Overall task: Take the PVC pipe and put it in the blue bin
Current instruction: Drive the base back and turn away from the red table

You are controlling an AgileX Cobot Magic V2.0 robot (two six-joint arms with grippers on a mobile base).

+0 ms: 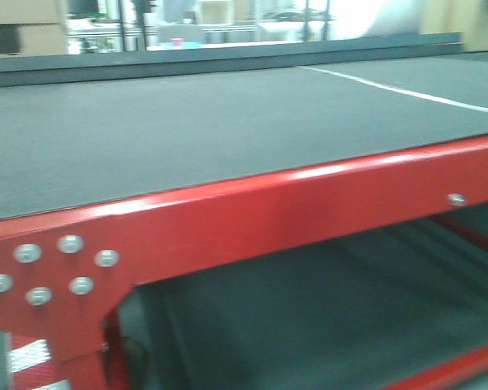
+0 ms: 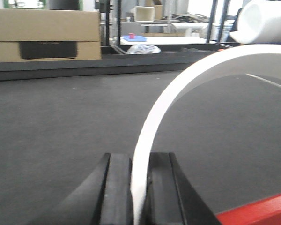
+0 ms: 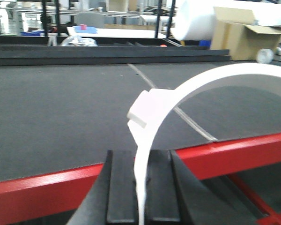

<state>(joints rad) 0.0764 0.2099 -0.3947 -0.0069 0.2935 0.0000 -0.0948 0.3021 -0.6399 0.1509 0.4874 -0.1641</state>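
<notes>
Three views, and none shows a pipe that can be named for sure, nor a bin.

Front view: a dark worktop (image 1: 187, 130) runs across, edged by a red frame (image 1: 268, 211) with a cluster of bolts (image 1: 53, 268) at its corner. No arm, pipe or bin shows on it.

Left wrist view: the left hand (image 2: 139, 157) sits low over the worktop (image 2: 61, 131), its black fingers (image 2: 119, 178) pressed close about a thin white strip (image 2: 178, 89) that arcs up and off to the right. Whether that strip is the pipe's wall or a part of the rig cannot be told. A cardboard box (image 2: 47, 33) stands beyond the far edge.

Right wrist view: the right hand (image 3: 141, 154) hangs just short of the red frame (image 3: 47, 187), its fingers (image 3: 122, 187) likewise drawn in on a white strip (image 3: 201, 79), this one bearing a small block (image 3: 145, 105) part-way up. That block looks more like rig fitting than pipe.

By these views the task seems to be at its start: pipe and bin are yet to be found. The next move calls for bringing the pipe into sight, spreading one hand's fingers, and lowering them square over the pipe. The bin must also be located before any carry.
</notes>
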